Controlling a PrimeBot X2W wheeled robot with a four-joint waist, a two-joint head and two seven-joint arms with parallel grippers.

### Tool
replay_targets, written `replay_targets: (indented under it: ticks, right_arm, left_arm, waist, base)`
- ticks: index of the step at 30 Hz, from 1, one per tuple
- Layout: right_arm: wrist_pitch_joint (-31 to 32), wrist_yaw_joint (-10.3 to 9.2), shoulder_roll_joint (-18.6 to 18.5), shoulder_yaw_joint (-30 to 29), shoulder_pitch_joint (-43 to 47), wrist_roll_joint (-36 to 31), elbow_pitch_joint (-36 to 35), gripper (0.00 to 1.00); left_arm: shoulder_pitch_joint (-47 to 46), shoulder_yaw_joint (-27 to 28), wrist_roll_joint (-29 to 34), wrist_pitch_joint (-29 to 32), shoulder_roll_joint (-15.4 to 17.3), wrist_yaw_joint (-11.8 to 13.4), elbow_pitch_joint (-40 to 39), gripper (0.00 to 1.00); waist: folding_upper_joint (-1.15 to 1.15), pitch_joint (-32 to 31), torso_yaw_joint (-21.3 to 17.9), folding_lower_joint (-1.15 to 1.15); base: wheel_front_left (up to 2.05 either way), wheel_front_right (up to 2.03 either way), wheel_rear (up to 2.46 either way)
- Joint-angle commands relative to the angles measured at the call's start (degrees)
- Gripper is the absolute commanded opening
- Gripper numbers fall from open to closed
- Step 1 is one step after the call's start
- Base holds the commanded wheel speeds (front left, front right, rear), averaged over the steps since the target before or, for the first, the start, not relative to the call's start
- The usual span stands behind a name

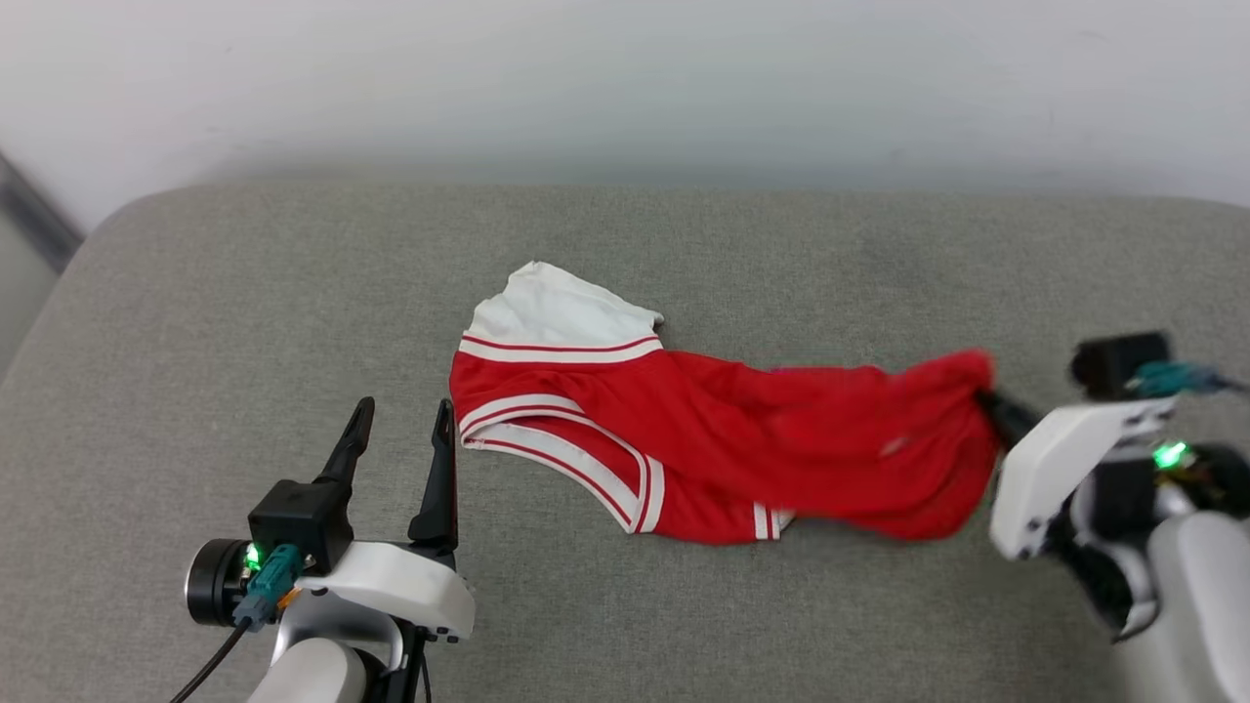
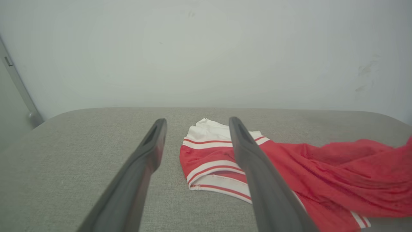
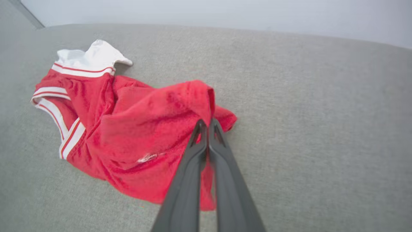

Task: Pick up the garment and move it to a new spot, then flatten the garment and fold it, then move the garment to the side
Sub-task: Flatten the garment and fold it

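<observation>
while left claw [image 1: 402, 422] gapes, right claw [image 3: 207, 124] pinches garment [image 1: 723, 439].

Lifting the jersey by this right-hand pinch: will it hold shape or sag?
Likely sags: the garment bunches at the right gripper. Probably light; the cloth looks thin. Its white sleeve would likely trail on the grey surface.

The red jersey shirt with white sleeves [image 1: 723, 439] lies across the middle of the grey woven-fabric cushion [image 1: 244, 322], the pale wall [image 1: 625, 88] behind. Its sleeve end is just right of the dark-fingered left gripper [image 1: 406, 405]; its other end sits within the dark-fingered right gripper [image 3: 207, 124].
</observation>
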Motion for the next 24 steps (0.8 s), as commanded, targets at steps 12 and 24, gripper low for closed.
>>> replay_targets:
  ticks: [12, 24]
  right_arm:
    - [-2.43, -0.02, -2.84, -17.94, -12.25, -5.42, 11.01, 0.0]
    - [-25.37, -0.02, -0.73, -16.56, -12.93, -5.43, 24.09, 1.0]
  left_arm:
    - [-3.73, -0.48, 0.22, -0.61, -0.39, -0.71, -0.6, 1.0]
    - [-5.25, -0.75, 0.32, -1.44, -0.62, -1.22, 1.36, 1.0]
  waist:
    - [0.0, 7.53, 1.73, -0.01]
    - [0.0, 8.13, 1.98, -0.01]
  base:
    - [0.0, 0.0, 0.0]
    - [0.0, 0.0, 0.0]
